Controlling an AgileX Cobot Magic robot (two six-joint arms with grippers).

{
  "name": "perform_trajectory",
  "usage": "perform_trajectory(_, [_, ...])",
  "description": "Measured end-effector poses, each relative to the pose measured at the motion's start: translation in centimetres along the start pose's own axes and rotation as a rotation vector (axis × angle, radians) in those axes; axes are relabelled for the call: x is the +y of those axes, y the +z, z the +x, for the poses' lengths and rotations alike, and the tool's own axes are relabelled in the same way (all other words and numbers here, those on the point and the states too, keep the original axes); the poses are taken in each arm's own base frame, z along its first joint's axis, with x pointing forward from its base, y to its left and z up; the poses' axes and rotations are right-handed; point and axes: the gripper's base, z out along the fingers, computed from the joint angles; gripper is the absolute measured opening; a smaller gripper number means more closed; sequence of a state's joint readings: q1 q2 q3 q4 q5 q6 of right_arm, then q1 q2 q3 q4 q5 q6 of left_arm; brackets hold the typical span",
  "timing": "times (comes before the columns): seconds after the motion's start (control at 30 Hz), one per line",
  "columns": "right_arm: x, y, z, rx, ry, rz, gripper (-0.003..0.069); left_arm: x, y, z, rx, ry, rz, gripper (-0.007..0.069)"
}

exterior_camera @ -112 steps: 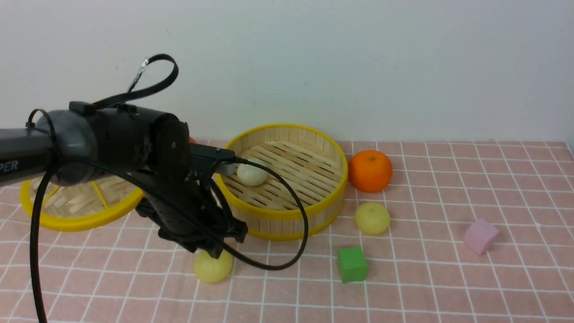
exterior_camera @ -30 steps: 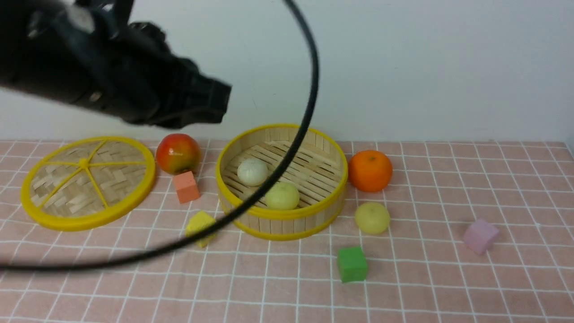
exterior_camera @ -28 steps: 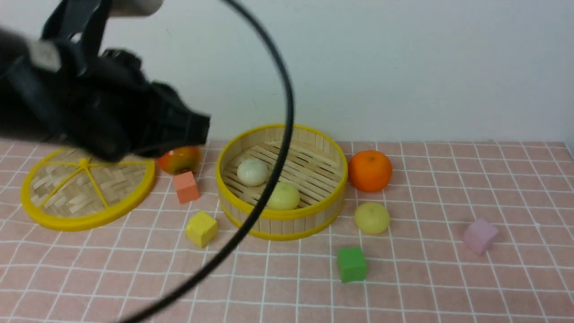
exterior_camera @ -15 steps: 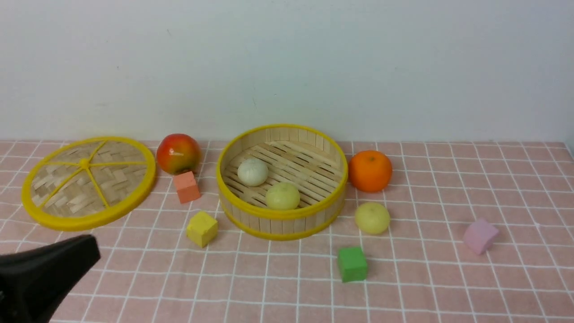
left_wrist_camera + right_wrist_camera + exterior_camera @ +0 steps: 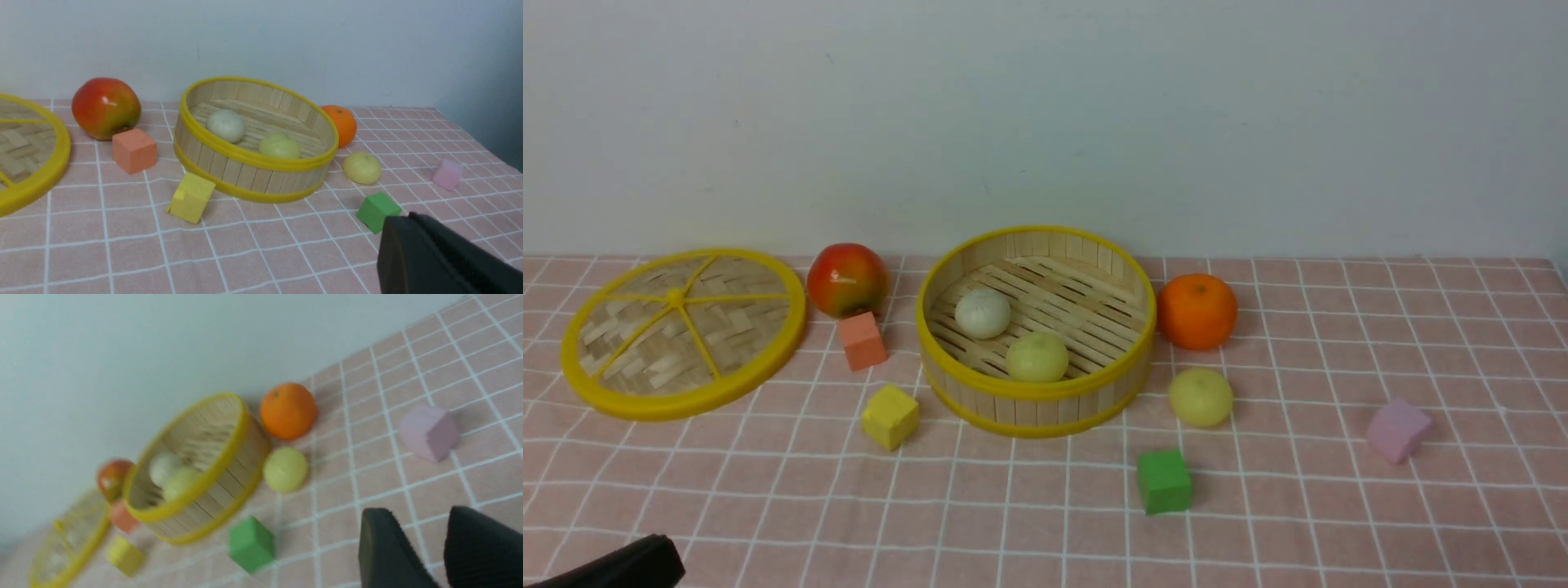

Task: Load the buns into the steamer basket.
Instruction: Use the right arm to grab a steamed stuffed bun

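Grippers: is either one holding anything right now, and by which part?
Nothing is held. The right gripper is open, only tablecloth showing in its gap. Of the left gripper just a bare black tip shows, nothing in it.

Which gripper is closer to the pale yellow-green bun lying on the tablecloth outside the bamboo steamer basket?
Right, most likely. The right gripper faces the pale yellow-green bun from its front right; the left gripper is far off to its front left.

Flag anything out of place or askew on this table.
One pale yellow-green bun lies on the cloth outside the steamer basket, just in front of the orange, while the off-white bun and the second yellow-green bun sit inside. Nothing looks spilled or damaged.
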State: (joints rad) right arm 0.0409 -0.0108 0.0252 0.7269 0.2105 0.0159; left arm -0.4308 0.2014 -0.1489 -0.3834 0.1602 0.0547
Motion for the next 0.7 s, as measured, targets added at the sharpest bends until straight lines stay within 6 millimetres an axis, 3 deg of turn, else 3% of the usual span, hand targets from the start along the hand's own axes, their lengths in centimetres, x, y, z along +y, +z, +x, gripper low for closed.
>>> perform_trajectory(0.17, [0.9,-0.2,-0.5,-0.004,0.076,-0.042,0.023,0.0,0.0,0.1,0.016,0.0,0.001,-0.0013])
perform_trajectory(0.33, [6.0,0.3,-3.3,0.323,-0.156,-0.082,0.012,0.0,0.0,0.2,0.017,-0.001,0.001,-0.0013])
perform_trajectory(0.4, [7.1,1.0,-4.3,0.412,-0.215,-0.069,0.0095,0.0,0.0,0.2,0.017,-0.001,0.001,-0.0013])
perform_trajectory(0.47, [8.4,3.6,-6.1,0.629,-0.322,-0.007,0.0034,0.0,0.0,0.2,0.018,-0.001,0.001,-0.0013])
perform_trajectory(0.57, [8.8,6.2,-7.4,0.756,-0.38,0.052,0.0003,0.0,0.0,0.2,0.019,-0.001,0.001,-0.0013])
perform_trajectory(0.6, [8.7,8.4,-8.0,0.832,-0.393,0.091,0.0001,0.0,0.0,0.2,0.019,-0.001,0.001,-0.0013])
perform_trajectory(0.7, [8.5,12.6,-8.4,0.938,-0.378,0.127,0.0001,0.0,0.0,0.2,0.019,-0.001,0.001,-0.0013])
